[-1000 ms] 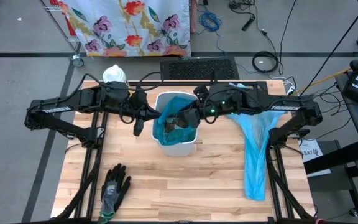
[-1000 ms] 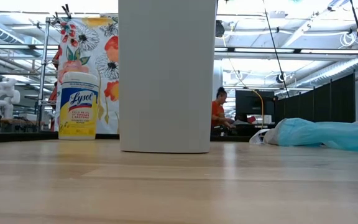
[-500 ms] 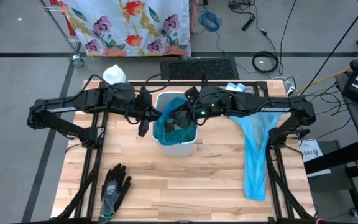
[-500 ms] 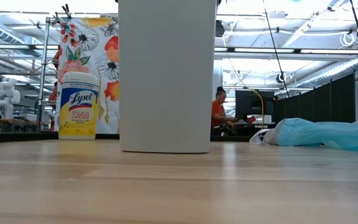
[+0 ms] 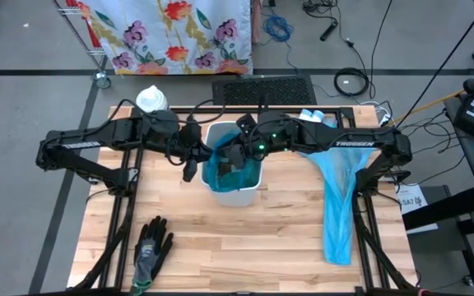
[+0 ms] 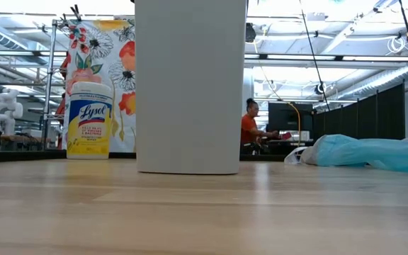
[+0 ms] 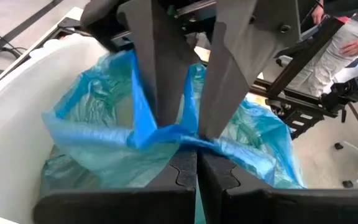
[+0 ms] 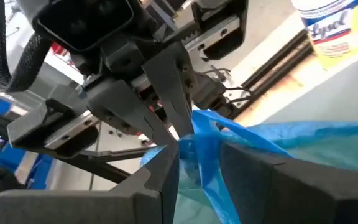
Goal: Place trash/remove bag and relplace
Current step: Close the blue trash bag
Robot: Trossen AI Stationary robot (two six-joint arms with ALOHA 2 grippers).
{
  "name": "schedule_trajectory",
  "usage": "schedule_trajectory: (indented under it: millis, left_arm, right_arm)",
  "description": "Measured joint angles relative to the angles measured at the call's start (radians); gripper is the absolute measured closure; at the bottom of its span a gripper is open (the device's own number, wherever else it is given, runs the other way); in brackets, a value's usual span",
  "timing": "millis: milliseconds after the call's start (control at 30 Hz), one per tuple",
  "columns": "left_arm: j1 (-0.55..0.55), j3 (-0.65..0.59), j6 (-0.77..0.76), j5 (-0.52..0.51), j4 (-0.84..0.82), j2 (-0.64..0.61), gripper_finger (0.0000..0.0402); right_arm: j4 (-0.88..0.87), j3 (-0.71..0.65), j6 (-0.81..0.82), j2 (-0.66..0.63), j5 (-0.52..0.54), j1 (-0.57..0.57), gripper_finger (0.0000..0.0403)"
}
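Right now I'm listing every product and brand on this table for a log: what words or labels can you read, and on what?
"Lysol": on the yellow-and-white wipes tub standing behind the white bin; it shows again in the right wrist view.
"TROSSEN": in white on the right arm.
White lettering on the left arm: too small to read.
Small print under the Lysol logo: too blurred to read.
Paper sheet by the table's right edge: unreadable.
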Motion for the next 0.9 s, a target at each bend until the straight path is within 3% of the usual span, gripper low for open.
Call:
schedule_trajectory:
  millis: [200, 367, 900]
  left_arm:
    - [0.000, 0.000, -0.001, 0.006, 0.000, 0.000, 0.0398]
    - [0.000, 0.000, -0.002, 0.008, 0.001, 0.000, 0.0398]
    - [-0.029, 0.000, -0.003, 0.008, -0.016, 0.000, 0.0398]
  right_arm:
    - [0.015, 0.000, -0.013, 0.005, -0.005, -0.008, 0.0315]
    - [0.018, 0.000, -0.081, 0.005, 0.001, -0.008, 0.0391]
    - [0.025, 0.000, -0.122, -0.010, 0.030, -0.007, 0.0403]
